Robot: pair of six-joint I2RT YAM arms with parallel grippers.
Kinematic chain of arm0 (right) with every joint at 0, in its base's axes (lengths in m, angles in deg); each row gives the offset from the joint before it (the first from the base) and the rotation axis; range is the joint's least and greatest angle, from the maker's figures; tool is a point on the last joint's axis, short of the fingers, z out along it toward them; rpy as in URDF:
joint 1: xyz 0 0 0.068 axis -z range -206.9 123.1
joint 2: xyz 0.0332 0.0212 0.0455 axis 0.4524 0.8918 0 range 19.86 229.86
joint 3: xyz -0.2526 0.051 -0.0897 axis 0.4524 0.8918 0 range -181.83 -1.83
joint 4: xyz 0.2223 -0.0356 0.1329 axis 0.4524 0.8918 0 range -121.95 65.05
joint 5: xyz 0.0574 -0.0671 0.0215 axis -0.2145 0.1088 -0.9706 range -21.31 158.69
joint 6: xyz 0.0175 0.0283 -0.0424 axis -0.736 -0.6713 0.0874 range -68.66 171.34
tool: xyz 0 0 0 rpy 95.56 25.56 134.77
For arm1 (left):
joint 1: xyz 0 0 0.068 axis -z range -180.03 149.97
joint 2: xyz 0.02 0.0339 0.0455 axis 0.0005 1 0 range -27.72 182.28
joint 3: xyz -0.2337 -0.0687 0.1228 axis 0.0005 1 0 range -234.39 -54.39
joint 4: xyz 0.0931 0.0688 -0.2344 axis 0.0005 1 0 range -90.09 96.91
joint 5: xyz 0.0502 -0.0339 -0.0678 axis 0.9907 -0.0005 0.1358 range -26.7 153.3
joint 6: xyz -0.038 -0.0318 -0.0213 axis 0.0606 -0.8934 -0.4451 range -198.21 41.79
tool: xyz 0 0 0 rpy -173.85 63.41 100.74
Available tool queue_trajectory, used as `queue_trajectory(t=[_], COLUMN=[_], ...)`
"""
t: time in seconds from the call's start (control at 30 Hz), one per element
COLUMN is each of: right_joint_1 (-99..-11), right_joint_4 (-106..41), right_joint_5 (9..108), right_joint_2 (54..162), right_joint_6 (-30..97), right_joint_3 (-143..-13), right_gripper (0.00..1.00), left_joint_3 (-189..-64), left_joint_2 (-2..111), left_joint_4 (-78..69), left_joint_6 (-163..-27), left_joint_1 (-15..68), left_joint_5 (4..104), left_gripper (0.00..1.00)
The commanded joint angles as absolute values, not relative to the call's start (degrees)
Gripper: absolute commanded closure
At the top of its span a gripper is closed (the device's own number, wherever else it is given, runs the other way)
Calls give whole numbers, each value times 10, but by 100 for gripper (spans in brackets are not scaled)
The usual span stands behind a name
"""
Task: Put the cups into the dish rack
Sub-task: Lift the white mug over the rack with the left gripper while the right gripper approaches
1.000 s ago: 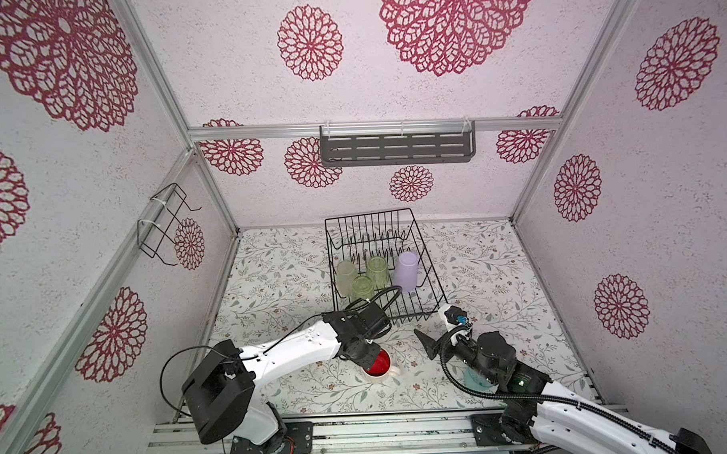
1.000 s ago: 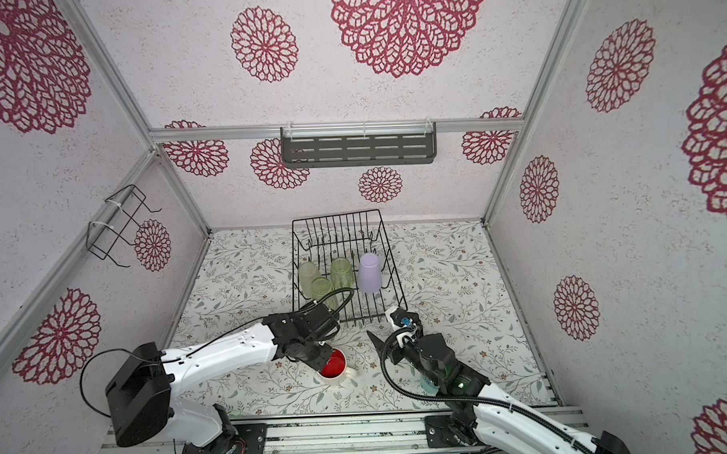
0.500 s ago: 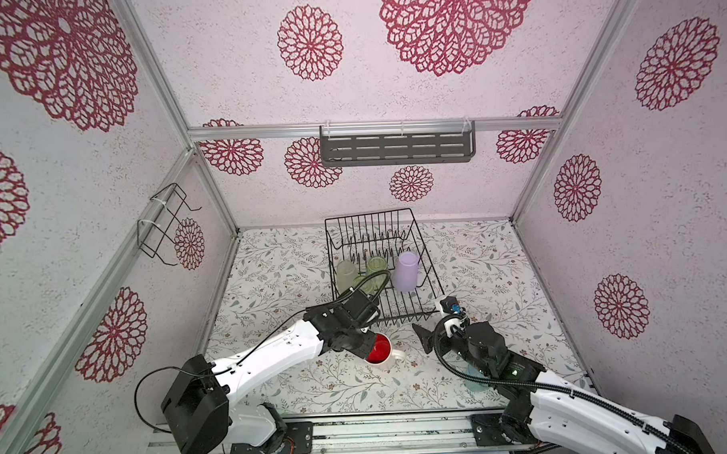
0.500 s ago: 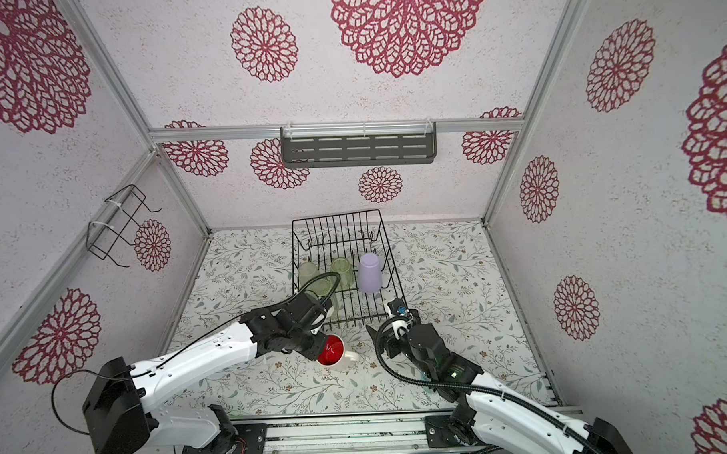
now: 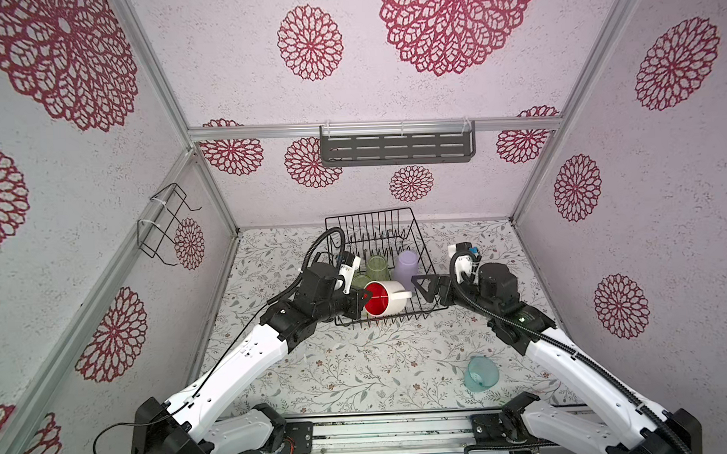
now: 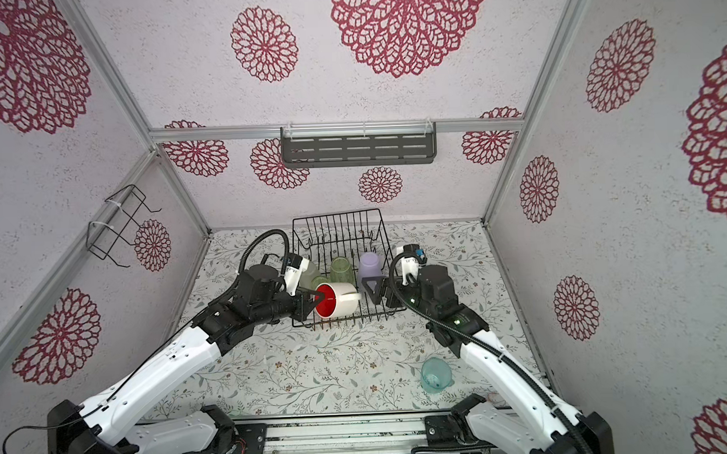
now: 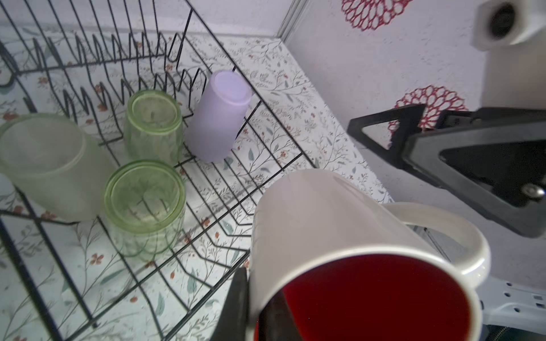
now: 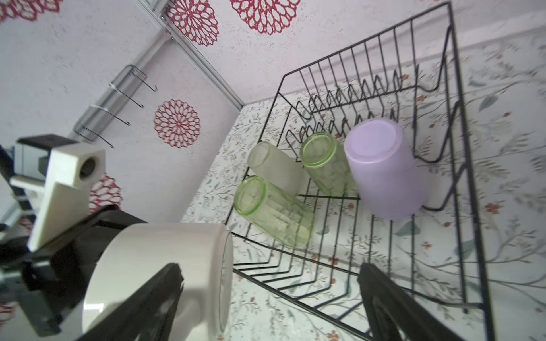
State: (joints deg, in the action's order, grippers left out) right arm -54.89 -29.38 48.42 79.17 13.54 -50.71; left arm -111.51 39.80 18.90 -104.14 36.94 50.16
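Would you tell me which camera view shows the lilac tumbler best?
The right wrist view: the lilac tumbler is large and unobstructed, base up in the dish rack. The left wrist view shows it smaller; in both top views it is tiny.

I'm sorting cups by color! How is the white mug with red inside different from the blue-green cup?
The white mug is white with red inside; the teal cup is see-through. The white mug is pinched at its rim by the left gripper, tipped sideways at the dish rack; the teal cup sits alone on the table. Neither rests in the rack yet.
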Motion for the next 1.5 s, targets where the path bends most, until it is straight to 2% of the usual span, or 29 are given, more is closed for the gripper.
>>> queue_trajectory(t=[0.0, 0.2, 0.3, 0.57, 0.7, 0.83, 1.03, 1.2, 1.47], right_joint_1=[-538, -537, -536, -537, -537, -538, -538, -553, -562], right_joint_4=[-291, -346, -376, -541, -558, -514, -427, -545, -514], right_joint_5=[361, 311, 292, 242, 266, 273, 361, 392, 386], right_joint_2=[817, 828, 833, 852, 847, 849, 824, 839, 862], right_joint_6=[-5, -114, -165, -320, -333, -325, -278, -366, -401], right_joint_3=[-554, -565, -553, -503, -495, -504, -515, -495, -521], right_gripper=[6, 7, 1, 1, 1, 1, 1, 1, 2], left_joint_3=[-1117, -1114, -1108, -1091, -1064, -1056, -1038, -1026, -1028], left_joint_2=[391, 412, 426, 451, 461, 463, 475, 496, 521], left_joint_4=[61, -21, -73, -183, -260, -289, -354, -426, -463], left_joint_6=[-1030, -1006, -1008, -1002, -974, -939, -882, -864, -841], left_joint_1=[368, 363, 360, 357, 357, 357, 357, 357, 357], left_joint_5=[485, 487, 477, 470, 474, 502, 487, 460, 422], left_gripper=[100, 100, 100, 100, 100, 100, 100, 100, 100])
